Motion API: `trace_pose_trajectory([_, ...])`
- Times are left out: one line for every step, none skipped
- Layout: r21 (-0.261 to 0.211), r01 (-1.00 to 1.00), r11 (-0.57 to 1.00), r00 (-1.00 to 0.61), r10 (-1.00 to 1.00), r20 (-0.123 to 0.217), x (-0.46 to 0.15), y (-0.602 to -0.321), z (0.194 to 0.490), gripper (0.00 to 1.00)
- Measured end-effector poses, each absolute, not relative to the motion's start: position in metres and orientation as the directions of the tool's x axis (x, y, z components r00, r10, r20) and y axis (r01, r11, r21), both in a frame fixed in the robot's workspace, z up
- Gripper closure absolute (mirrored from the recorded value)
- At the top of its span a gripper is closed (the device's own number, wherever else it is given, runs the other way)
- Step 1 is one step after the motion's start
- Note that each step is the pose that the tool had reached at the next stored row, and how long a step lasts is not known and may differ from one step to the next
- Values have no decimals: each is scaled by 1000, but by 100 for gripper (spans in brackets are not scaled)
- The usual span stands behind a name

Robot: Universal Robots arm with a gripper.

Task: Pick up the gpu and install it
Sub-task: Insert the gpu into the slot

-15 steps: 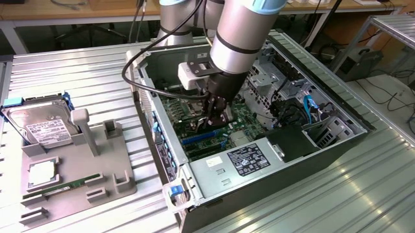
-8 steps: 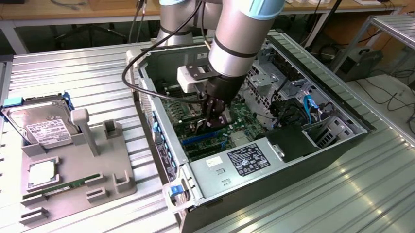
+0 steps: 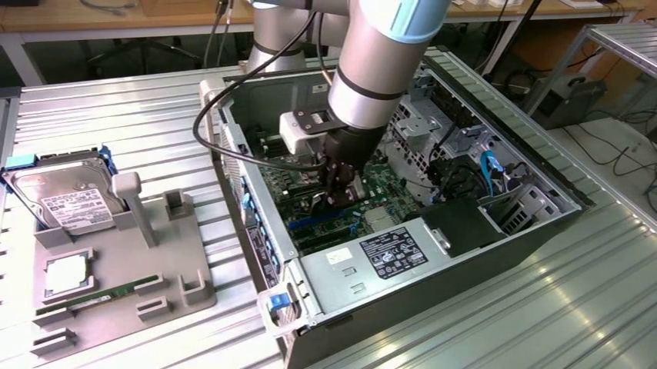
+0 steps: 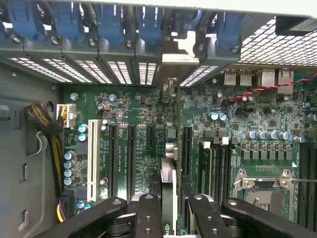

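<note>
The tool [image 3: 344, 201] reaches down inside the open case [image 3: 513, 123], which lies on the counter [image 3: 123, 123]. It is clenched on the gpu [image 4: 168, 173], gripping the thin card edge-on between its fingers [image 4: 148, 215]. The card stands upright just over the motherboard [image 4: 148, 168] directly below the tool, among the black slots. Its silver bracket [image 4: 173, 62] lies beyond the fingertips, against the case's rear wall. Well apart from the tool, outside the case, a grey tray [image 3: 154, 261] carries a hard drive [image 3: 67, 196] and a RAM stick [image 3: 98, 296].
</note>
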State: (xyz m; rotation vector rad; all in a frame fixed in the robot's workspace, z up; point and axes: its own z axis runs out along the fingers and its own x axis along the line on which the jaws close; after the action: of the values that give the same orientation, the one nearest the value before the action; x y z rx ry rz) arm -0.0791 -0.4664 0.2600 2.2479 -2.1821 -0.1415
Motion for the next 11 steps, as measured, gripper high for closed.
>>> trace_pose_trajectory([67, -997, -32, 28, -998, -61, -79, -466, 259, 74])
trace_pose_trajectory([67, -997, -32, 28, -998, -61, -79, -466, 259, 74])
trace_pose_trajectory([67, -997, -32, 28, -998, -62, -79, -466, 259, 74])
trace_pose_trajectory([68, -997, -32, 27, -998, -62, -79, -466, 259, 74])
trace_pose_trajectory([71, -997, -32, 27, -998, -62, -79, -466, 260, 74])
trace_pose_trajectory([73, -997, -32, 27, -998, -63, -79, -466, 261, 74])
trace_pose_trajectory([76, -997, -32, 27, -998, -62, -79, -466, 263, 74])
trace_pose_trajectory([80, -996, -31, 27, -998, -60, -78, -466, 268, 74])
trace_pose_trajectory([83, -996, -31, 27, -998, -60, -78, -466, 271, 74])
trace_pose_trajectory([85, -996, -31, 26, -998, -59, -78, -466, 274, 74])
trace_pose_trajectory([86, -996, -31, 26, -998, -58, -77, -466, 275, 74])
